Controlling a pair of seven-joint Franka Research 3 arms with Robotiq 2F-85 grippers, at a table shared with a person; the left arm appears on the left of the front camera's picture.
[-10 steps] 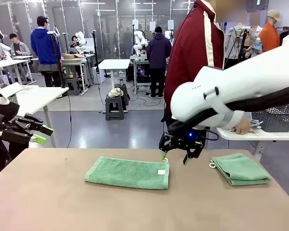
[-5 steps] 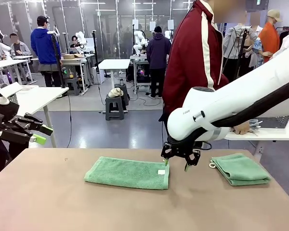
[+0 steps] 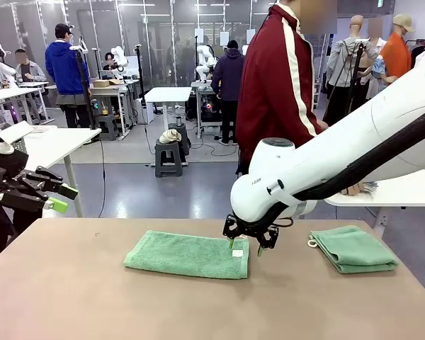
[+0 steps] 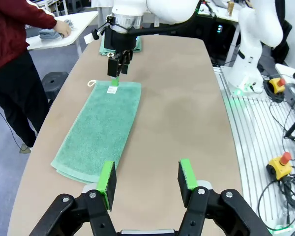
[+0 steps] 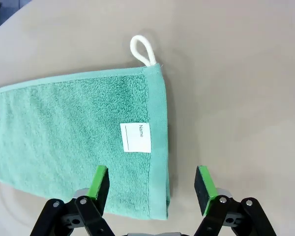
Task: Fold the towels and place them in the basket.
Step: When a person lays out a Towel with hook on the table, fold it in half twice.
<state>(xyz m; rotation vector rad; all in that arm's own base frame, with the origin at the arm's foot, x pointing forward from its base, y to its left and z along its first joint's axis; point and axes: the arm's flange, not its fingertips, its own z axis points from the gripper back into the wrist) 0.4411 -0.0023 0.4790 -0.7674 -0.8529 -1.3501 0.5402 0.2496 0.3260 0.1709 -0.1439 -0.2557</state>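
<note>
Now right tool (image 3: 245, 246) lower, over towel (image 3: 188, 254) label corner.

The right arm (image 3: 354, 134) is a smooth white rounded shell with a grey cap on its elbow joint, small dark screw holes and a short grey marking near the wrist, and a black cable along its underside. Its black two-finger gripper (image 3: 245, 245) carries bright green pads (image 5: 99, 183). The left gripper (image 4: 146, 181) is the same black angular linkage with round pivot screws and green pads. The person (image 3: 276, 85) wears a dark red jacket with a white stripe down the sleeve.
</note>
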